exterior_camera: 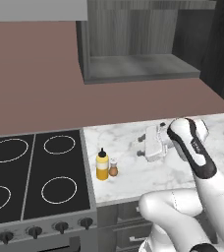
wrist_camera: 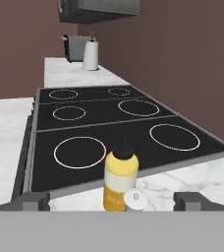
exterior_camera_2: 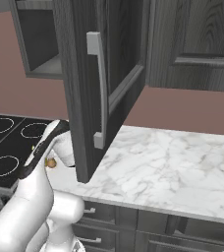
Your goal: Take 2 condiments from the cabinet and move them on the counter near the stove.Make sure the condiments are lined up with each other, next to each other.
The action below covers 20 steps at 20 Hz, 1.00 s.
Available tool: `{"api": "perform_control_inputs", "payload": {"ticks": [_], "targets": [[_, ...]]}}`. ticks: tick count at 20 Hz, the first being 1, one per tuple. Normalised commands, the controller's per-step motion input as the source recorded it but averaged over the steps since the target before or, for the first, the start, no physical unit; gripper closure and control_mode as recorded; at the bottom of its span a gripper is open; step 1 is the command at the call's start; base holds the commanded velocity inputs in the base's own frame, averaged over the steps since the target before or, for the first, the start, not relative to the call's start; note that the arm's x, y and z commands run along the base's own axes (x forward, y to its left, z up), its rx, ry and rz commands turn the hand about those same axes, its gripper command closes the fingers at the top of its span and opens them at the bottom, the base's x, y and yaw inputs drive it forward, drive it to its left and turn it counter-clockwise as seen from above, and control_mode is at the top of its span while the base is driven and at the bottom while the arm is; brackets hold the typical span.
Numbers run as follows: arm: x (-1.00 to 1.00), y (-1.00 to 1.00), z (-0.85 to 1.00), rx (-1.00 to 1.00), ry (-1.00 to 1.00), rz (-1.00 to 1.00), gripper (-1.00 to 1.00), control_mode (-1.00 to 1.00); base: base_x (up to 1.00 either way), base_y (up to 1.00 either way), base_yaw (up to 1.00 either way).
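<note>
Left base view shows both condiments standing on the white marble counter, at lower centre of the frame, just beside the right edge of the black cooktop. The yellow squeeze bottle stands upright; the small brown shaker sits immediately to its right, close enough that I cannot tell whether they touch. The wall cabinet at upper centre of the frame has a bare shelf.

The gripper is at centre right of the frame, apart from both items and pointing toward them. In the hand view its two dark fingertips stand wide apart at the bottom corners, nothing between them: it is released and empty. The bottle and the shaker's white top sit low in the centre of that frame, with the burner rings behind.

Judgement: placement appears complete, and the step in hand is clearing the arm. Recommended conduct:
- Draw the hand back along its own axis, away from the pair, before any sideways swing.
- Keep the fingers spread until well apart from the shaker, which is light and likely to topple.
- Mind the open cabinet door, which hangs at centre left of the right base view, above the arm.

Alignment looks acceptable; no nudging advised.
</note>
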Motion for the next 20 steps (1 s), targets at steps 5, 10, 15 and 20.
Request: {"api": "perform_control_inputs", "payload": {"ticks": [5, 10, 15, 20], "targets": [[-0.17, 0.0, 0.59, 0.0, 0.06, -0.27, -1.0, -1.0, 0.0, 0.0, 0.0], [-0.01, 0.0, 0.74, 0.0, 0.09, -0.16, -1.0, -1.0, 0.0, 0.0, 0.0], [-0.06, 0.0, 0.75, -0.09, 0.25, -0.13, -1.0, -1.0, 0.0, 0.0, 0.0], [-0.14, -0.01, 0.34, -0.19, 0.31, -0.19, -1.0, -1.0, 0.0, 0.0, 0.0]]}}
